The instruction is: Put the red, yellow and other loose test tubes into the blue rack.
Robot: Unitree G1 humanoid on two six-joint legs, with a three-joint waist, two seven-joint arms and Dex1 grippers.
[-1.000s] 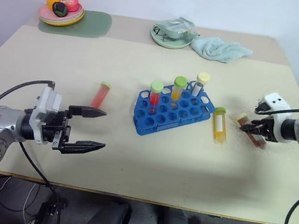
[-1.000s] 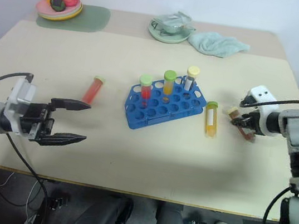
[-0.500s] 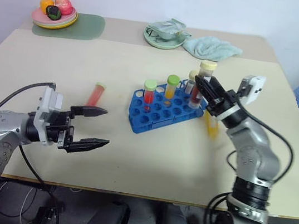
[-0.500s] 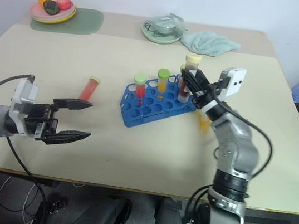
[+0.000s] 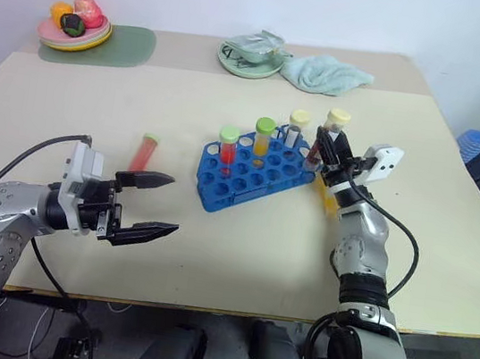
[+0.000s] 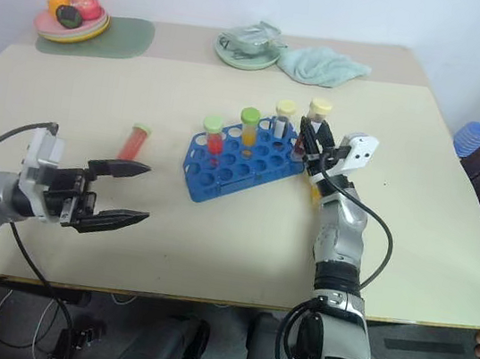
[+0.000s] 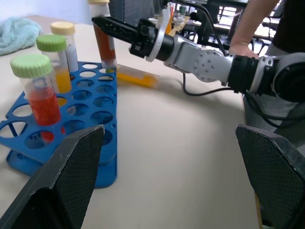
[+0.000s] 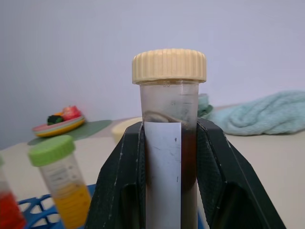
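Observation:
My right gripper (image 5: 327, 146) is shut on the brown test tube (image 8: 164, 157), which has a white label and a cream cap. It holds the tube upright at the right end of the blue rack (image 5: 250, 174). Whether the tube's tip is in a hole I cannot tell. Three capped tubes stand in the rack. A red loose tube (image 5: 144, 152) lies on the table left of the rack. The yellow tube (image 7: 136, 76) lies right of the rack, beside my right forearm. My left gripper (image 5: 153, 206) hangs open near the table's front left, empty.
At the table's back stand a plate of fruit (image 5: 73, 26) on a green mat (image 5: 125, 41), a dish with a wrapper (image 5: 250, 55) and a teal cloth (image 5: 324, 73). A person's arm (image 7: 243, 28) shows beyond the table's right side.
My right arm has swung in from the table's right side, lifting the brown tube and turning it upright at the rack's right end. The left gripper has stayed put. The camera has shifted.

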